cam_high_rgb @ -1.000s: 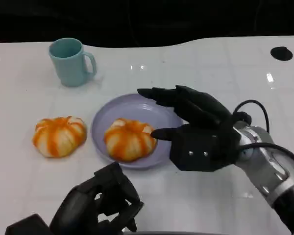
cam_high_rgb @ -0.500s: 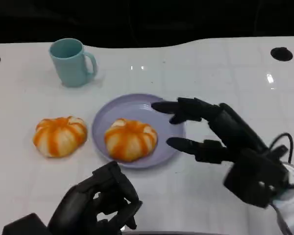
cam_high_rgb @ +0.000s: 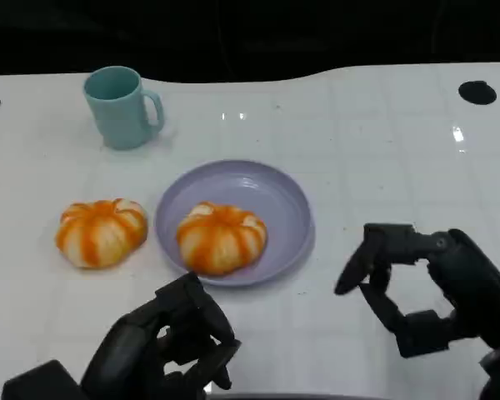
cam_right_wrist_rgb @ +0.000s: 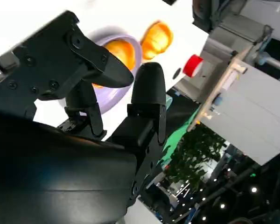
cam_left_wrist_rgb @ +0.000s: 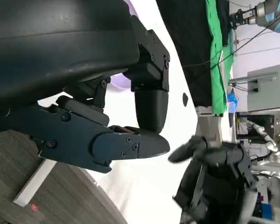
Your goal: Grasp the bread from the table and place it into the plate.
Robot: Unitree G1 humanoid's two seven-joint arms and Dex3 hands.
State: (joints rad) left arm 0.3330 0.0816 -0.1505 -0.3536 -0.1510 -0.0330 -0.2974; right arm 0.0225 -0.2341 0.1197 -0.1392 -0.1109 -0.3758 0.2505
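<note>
One orange-striped round bread (cam_high_rgb: pixel 221 237) lies in the lilac plate (cam_high_rgb: pixel 296 208), towards its near left side. A second, similar bread (cam_high_rgb: pixel 100 232) sits on the white table just left of the plate. My right hand (cam_high_rgb: pixel 429 287) hovers low to the right of the plate, well apart from it, its fingers bent and nearly closed and holding nothing. At the near edge, below the plate, my left hand (cam_high_rgb: pixel 167 350) rests with its fingers curled in on nothing. The right wrist view shows the plate (cam_right_wrist_rgb: pixel 134 51) with its bread (cam_right_wrist_rgb: pixel 121 50) and the other bread (cam_right_wrist_rgb: pixel 156 35) beyond my fingers.
A teal mug (cam_high_rgb: pixel 121 106) stands at the back left, handle to the right. Black round holes mark the table at the far right (cam_high_rgb: pixel 477 90) and far left edge. In the right wrist view a red knob (cam_right_wrist_rgb: pixel 192 65) stands off the table.
My right hand has drawn back from over the plate towards the near right corner, and its fingers have bent inwards. The bread stays in the plate. The left hand has not moved.
</note>
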